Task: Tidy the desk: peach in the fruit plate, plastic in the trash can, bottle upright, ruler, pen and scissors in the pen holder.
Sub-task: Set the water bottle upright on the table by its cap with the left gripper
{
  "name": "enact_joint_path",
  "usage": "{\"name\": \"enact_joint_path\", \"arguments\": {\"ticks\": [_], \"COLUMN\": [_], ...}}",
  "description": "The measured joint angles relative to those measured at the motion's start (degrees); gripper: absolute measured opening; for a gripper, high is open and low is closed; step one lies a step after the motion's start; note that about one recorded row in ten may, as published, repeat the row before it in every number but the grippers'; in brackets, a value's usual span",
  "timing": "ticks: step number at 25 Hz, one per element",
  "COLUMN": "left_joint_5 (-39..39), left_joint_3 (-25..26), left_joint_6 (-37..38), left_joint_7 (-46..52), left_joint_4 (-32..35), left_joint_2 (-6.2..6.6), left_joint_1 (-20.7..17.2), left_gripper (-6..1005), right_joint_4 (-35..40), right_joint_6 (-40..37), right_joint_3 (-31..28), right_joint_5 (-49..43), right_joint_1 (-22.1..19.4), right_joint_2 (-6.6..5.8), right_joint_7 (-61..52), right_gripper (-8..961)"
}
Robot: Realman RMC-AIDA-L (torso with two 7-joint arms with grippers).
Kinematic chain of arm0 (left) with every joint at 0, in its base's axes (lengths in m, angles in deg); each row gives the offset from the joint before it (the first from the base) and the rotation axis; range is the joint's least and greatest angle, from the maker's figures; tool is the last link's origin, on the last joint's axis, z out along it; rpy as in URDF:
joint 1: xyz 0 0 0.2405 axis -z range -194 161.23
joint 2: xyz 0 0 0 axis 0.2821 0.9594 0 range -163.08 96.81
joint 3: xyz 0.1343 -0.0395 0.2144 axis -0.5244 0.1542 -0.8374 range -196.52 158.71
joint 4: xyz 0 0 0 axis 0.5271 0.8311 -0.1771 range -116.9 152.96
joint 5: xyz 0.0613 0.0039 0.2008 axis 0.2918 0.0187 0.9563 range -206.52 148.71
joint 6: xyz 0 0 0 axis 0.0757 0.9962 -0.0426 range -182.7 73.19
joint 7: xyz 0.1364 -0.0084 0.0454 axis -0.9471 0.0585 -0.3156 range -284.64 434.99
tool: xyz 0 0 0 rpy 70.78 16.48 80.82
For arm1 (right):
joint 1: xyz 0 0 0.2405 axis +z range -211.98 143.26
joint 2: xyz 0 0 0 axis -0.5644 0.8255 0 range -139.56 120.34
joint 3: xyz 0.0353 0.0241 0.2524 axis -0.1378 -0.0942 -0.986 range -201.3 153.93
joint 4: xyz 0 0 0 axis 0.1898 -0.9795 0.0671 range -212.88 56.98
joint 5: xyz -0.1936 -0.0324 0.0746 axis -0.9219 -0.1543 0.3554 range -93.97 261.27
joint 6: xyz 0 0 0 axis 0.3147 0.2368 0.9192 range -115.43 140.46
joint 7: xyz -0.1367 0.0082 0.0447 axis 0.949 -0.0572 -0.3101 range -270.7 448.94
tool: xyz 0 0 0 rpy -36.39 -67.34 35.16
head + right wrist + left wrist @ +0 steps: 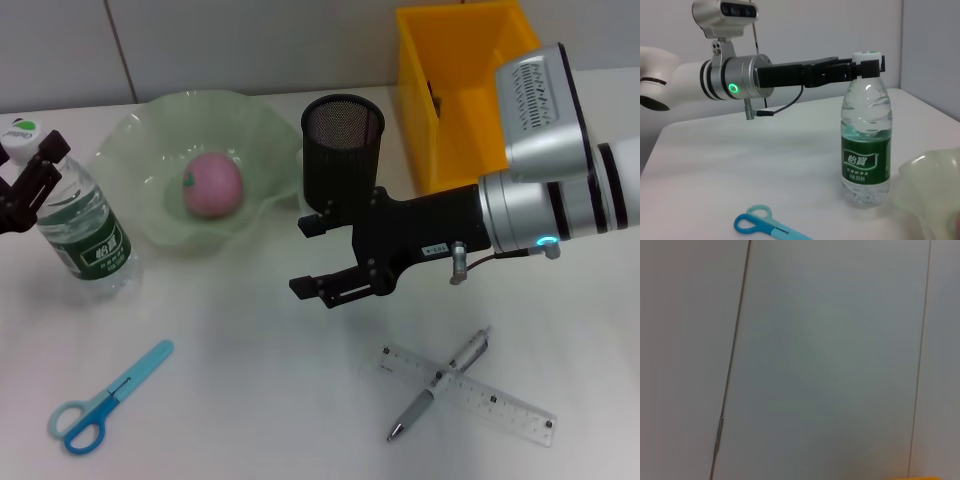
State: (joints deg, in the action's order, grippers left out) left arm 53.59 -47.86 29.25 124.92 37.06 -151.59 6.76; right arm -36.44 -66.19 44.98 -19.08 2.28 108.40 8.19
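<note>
A clear water bottle [85, 230] with a green label stands upright at the desk's left. My left gripper [25, 170] is shut on its neck just under the white cap, and it shows the same way on the bottle [866, 145] as the left gripper [867, 67] in the right wrist view. The pink peach [212, 185] lies in the green fruit plate [130, 140]. My right gripper [318, 255] hovers open and empty in front of the black mesh pen holder [343, 150]. Blue scissors [105, 400] lie front left. The pen [440, 385] lies across the clear ruler [490, 395] front right. The bottle and the ruler are plastic.
The yellow trash can [450, 90] stands at the back right, beside the pen holder. The right wrist view also shows the scissors [765, 227] and the plate's rim [930, 190]. The left wrist view shows only a grey wall and a sliver of the yellow trash can.
</note>
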Motion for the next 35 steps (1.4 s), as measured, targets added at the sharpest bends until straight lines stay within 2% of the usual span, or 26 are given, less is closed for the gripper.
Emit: {"name": "enact_joint_path", "arguments": {"ticks": [35], "left_joint_5": [0.0], "left_joint_3": [-0.3], "left_joint_6": [-3.3], "left_joint_7": [-0.9], "left_joint_4": [-1.3], "left_joint_2": [-0.02], "left_joint_1": [0.1], "left_gripper": [470], "right_joint_4": [0.1], "right_joint_6": [0.0], "right_joint_3": [-0.1], "right_joint_5": [-2.6], "right_joint_1": [0.4], "right_joint_2": [0.3], "right_joint_7": [-0.8], "right_gripper": [775]}}
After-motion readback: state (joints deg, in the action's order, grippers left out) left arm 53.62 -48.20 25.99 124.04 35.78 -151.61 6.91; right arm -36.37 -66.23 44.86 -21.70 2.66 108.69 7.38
